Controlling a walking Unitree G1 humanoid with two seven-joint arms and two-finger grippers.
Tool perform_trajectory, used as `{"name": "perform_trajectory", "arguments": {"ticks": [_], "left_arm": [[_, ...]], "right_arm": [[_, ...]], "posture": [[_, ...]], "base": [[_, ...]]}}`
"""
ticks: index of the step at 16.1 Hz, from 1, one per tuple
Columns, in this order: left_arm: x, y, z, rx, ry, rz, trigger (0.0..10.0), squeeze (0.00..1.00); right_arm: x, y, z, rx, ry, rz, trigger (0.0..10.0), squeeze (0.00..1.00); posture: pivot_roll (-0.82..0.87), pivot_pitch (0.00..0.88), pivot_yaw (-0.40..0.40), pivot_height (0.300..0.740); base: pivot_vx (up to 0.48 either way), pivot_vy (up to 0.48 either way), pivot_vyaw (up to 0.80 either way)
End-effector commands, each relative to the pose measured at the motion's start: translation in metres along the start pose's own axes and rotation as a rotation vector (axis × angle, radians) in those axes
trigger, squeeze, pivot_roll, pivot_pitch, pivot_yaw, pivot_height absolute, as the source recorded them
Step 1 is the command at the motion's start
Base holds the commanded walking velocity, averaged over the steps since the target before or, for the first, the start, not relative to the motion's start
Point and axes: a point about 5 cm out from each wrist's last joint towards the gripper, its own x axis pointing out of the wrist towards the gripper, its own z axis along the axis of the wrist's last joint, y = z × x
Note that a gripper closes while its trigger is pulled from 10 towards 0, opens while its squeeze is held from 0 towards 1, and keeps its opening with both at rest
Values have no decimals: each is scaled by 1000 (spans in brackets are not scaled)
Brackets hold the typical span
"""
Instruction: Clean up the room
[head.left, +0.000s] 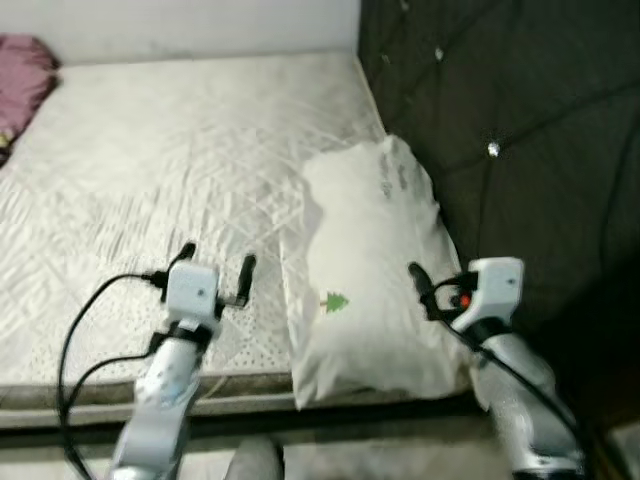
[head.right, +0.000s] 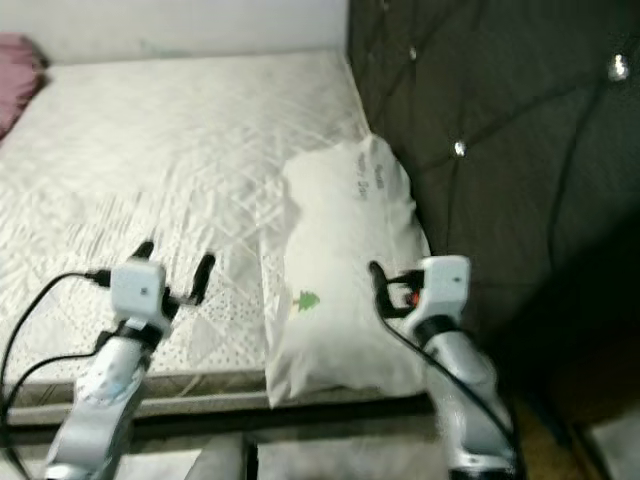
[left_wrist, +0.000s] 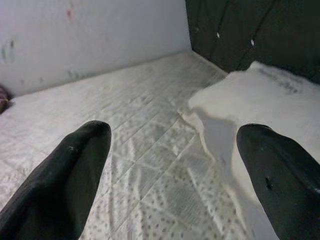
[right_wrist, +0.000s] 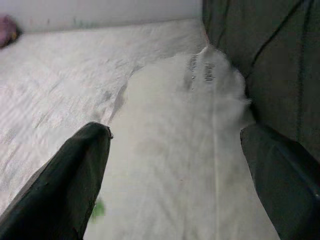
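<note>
A white pillow (head.left: 370, 260) with a small green tree mark (head.left: 334, 301) lies on the right side of the bed, against the dark headboard. Its near end reaches the mattress's front edge. My left gripper (head.left: 218, 256) hovers open over the quilted mattress (head.left: 180, 150), just left of the pillow, with nothing between its fingers. My right gripper (head.left: 440, 285) is open above the pillow's near right corner. In the right wrist view the pillow (right_wrist: 185, 150) spreads between the two fingers (right_wrist: 75, 190). The left wrist view looks along the mattress (left_wrist: 150, 165), with the pillow (left_wrist: 265, 100) off to one side.
A dark tufted headboard (head.left: 520, 130) runs along the bed's right side. A pink cloth (head.left: 20, 80) lies at the far left corner of the mattress by the white wall. A black cable (head.left: 75, 330) loops beside my left arm. The bed's front edge is right below both grippers.
</note>
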Motion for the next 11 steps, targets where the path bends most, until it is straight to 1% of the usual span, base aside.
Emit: {"name": "perform_trajectory", "arguments": {"ticks": [1, 2, 4, 6, 7, 8, 9, 10, 11], "left_arm": [[-2, 1, 1, 14, 1, -7, 10000, 0], [-4, 2, 0, 20, 1, -8, 10000, 0], [-11, 0, -5, -18, 49, 2, 10000, 0], [-16, -4, -10, -21, 67, -18, 10000, 0], [-15, -1, -16, -13, 85, 43, 10000, 0], [-16, -2, -18, -22, 96, 51, 10000, 0], [-21, -4, -22, -22, 97, 64, 10000, 0], [-22, -6, -22, -10, 92, 71, 10000, 0], [-22, -2, -22, -25, 97, 112, 10000, 0]], "right_arm": [[0, -4, -1, -3, -19, -67, 10000, 0], [0, -4, -3, -4, -21, -88, 10000, 0], [-5, -6, -11, 38, -7, -158, 10000, 0], [-8, -6, -15, 56, 0, -175, 10000, 0], [-8, -3, -14, 60, -17, -161, 10000, 0], [-8, -4, -14, 60, -19, -164, 10000, 0], [-9, -7, -16, 57, -12, -203, 10000, 0], [-11, -8, -18, 57, -8, -215, 10000, 0], [-12, -8, -20, 54, -8, -220, 10000, 0]], "posture": [[7, 0, -1, 740], [10, 0, -2, 740], [7, 0, -14, 740], [-4, 0, -7, 740], [-13, 0, 2, 740], [-10, 0, 2, 740], [-12, 0, 6, 740], [-12, 0, 10, 740], [-8, 0, 10, 740]], "base": [[0, 0, 0], [0, 0, 0], [0, 0, 0], [0, 0, 0], [0, 0, 0], [0, 0, 0], [0, 0, 0], [0, 0, 0], [0, 0, 0]]}}
